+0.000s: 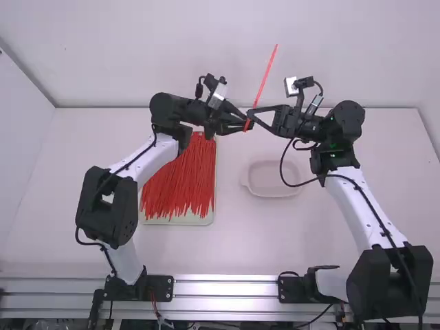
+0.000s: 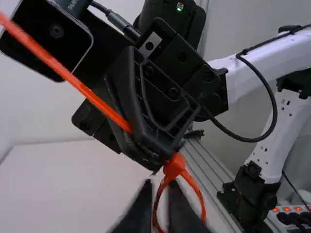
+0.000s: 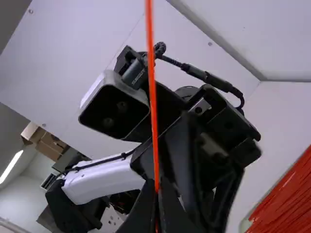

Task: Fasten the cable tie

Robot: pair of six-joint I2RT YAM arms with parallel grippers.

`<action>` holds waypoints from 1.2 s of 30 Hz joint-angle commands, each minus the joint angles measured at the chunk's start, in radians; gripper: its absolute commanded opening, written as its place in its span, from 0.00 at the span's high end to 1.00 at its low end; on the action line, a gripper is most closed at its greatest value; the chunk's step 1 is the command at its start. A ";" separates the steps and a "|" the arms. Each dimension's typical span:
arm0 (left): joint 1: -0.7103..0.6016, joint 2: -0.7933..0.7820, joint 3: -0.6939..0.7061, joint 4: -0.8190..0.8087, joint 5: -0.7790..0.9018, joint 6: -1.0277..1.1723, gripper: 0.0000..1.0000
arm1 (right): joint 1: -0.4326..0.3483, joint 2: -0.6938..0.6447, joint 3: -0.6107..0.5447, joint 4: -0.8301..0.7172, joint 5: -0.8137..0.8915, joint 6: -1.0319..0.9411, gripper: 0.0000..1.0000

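An orange-red cable tie (image 1: 265, 74) is held in the air between both grippers, above the back middle of the table. Its long tail sticks up and to the right. My left gripper (image 1: 237, 124) is shut on the tie's loop (image 2: 156, 213), just below the tie's head (image 2: 173, 165). My right gripper (image 1: 253, 122) meets it from the right and is shut on the strap (image 3: 151, 97), which runs up from between its fingers (image 3: 145, 208). The two grippers nearly touch at the tie's head.
A pale board (image 1: 213, 196) carrying a pile of many red cable ties (image 1: 180, 180) lies under the left arm. A shallow white dish (image 1: 275, 179) sits right of it, near the middle. White walls close the table at the back and left.
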 commanded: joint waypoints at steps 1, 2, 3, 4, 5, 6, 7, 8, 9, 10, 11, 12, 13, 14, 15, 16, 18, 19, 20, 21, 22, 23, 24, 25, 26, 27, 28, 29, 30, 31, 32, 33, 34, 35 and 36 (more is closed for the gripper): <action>-0.004 0.004 0.021 0.004 -0.013 -0.013 0.01 | -0.004 -0.019 0.029 0.007 -0.013 -0.013 1.00; -0.003 0.004 0.021 0.004 -0.020 -0.037 0.01 | -0.017 -0.019 0.029 0.007 -0.028 -0.013 1.00; 0.003 0.004 0.021 0.002 -0.026 -0.056 0.01 | -0.028 -0.019 0.029 0.008 -0.042 -0.013 1.00; 0.008 0.004 0.021 0.001 -0.028 -0.066 0.01 | -0.036 -0.019 0.029 0.008 -0.050 -0.013 1.00; 0.018 0.004 0.021 -0.008 -0.026 -0.076 0.01 | -0.050 -0.019 0.029 0.007 -0.063 -0.014 1.00; 0.031 0.004 0.021 -0.037 -0.019 -0.080 0.01 | -0.074 -0.019 0.029 0.007 -0.091 -0.027 1.00; 0.043 0.004 0.021 -0.066 -0.016 -0.079 0.01 | -0.093 -0.019 0.029 0.007 -0.114 -0.033 1.00; 0.050 0.004 0.021 -0.084 -0.015 -0.080 0.01 | -0.103 -0.019 0.029 0.006 -0.126 -0.033 1.00; 0.060 0.004 0.021 -0.116 -0.014 -0.080 0.01 | -0.123 -0.019 0.029 0.006 -0.149 -0.039 1.00; 0.080 0.004 0.021 -0.182 -0.010 -0.079 0.01 | -0.149 -0.019 0.027 0.001 -0.176 -0.058 1.00; 0.094 0.004 0.021 -0.233 -0.003 -0.074 0.01 | -0.169 -0.019 0.026 -0.015 -0.190 -0.078 1.00; 0.096 0.004 0.021 -0.241 -0.002 -0.072 0.01 | -0.171 -0.019 0.026 -0.019 -0.191 -0.083 1.00; 0.106 0.004 0.021 -0.294 0.006 -0.051 0.01 | -0.185 -0.019 0.022 -0.050 -0.196 -0.118 1.00; 0.115 0.004 0.020 -0.375 0.020 -0.007 0.01 | -0.202 -0.019 0.016 -0.105 -0.198 -0.180 1.00; 0.117 0.004 0.020 -0.441 0.031 0.034 0.01 | -0.212 -0.019 0.010 -0.154 -0.196 -0.227 1.00; 0.119 0.004 0.020 -0.476 0.035 0.058 0.01 | -0.217 -0.019 0.006 -0.187 -0.196 -0.259 1.00; 0.119 0.004 0.018 -0.633 0.046 0.175 0.01 | -0.235 -0.019 -0.010 -0.329 -0.173 -0.395 1.00; 0.118 0.004 0.014 -0.736 0.043 0.266 0.01 | -0.240 -0.019 -0.019 -0.405 -0.156 -0.467 1.00; 0.118 0.004 0.012 -0.768 0.039 0.296 0.01 | -0.242 -0.019 -0.022 -0.431 -0.150 -0.490 1.00; 0.119 0.004 0.003 -0.906 -0.002 0.410 0.01 | -0.246 -0.019 -0.030 -0.541 -0.125 -0.592 1.00; 0.119 0.004 -0.004 -1.042 -0.067 0.498 0.01 | -0.248 -0.019 -0.036 -0.629 -0.095 -0.671 1.00; 0.119 0.004 -0.009 -1.124 -0.112 0.551 0.01 | -0.248 -0.019 -0.040 -0.686 -0.074 -0.729 1.00; 0.119 0.004 -0.013 -1.223 -0.162 0.620 0.01 | -0.245 -0.019 -0.048 -0.763 -0.035 -0.807 1.00; 0.119 0.004 -0.014 -1.246 -0.171 0.634 0.01 | -0.245 -0.019 -0.049 -0.784 -0.022 -0.826 1.00; 0.117 0.004 -0.016 -1.339 -0.186 0.701 0.01 | -0.244 -0.019 -0.056 -0.861 0.037 -0.887 1.00; 0.113 0.004 -0.016 -1.383 -0.186 0.733 0.01 | -0.244 -0.019 -0.061 -0.906 0.074 -0.922 1.00; 0.106 0.004 -0.016 -1.429 -0.184 0.770 0.01 | -0.244 -0.019 -0.068 -0.958 0.125 -0.964 1.00; 0.104 0.004 -0.016 -1.448 -0.185 0.785 0.01 | -0.244 -0.019 -0.072 -0.982 0.153 -0.980 1.00; 0.098 0.004 -0.016 -1.479 -0.189 0.810 0.01 | -0.244 -0.018 -0.080 -1.009 0.192 -0.997 1.00; 0.089 0.003 -0.016 -1.525 -0.198 0.846 0.01 | -0.244 -0.018 -0.095 -1.036 0.252 -1.011 1.00; 0.084 0.003 -0.016 -1.556 -0.208 0.867 0.01 | -0.244 -0.018 -0.109 -1.046 0.296 -1.017 1.00; 0.078 0.003 -0.016 -1.581 -0.224 0.878 0.01 | -0.240 -0.018 -0.123 -1.047 0.331 -1.019 1.00; 0.075 0.003 -0.017 -1.596 -0.233 0.890 0.01 | -0.237 -0.018 -0.133 -1.044 0.353 -1.019 1.00; 0.069 0.003 -0.018 -1.622 -0.258 0.911 0.01 | -0.225 -0.018 -0.159 -1.035 0.418 -1.015 1.00; 0.067 0.003 -0.024 -1.631 -0.283 0.914 0.01 | -0.214 -0.018 -0.178 -1.031 0.476 -1.011 1.00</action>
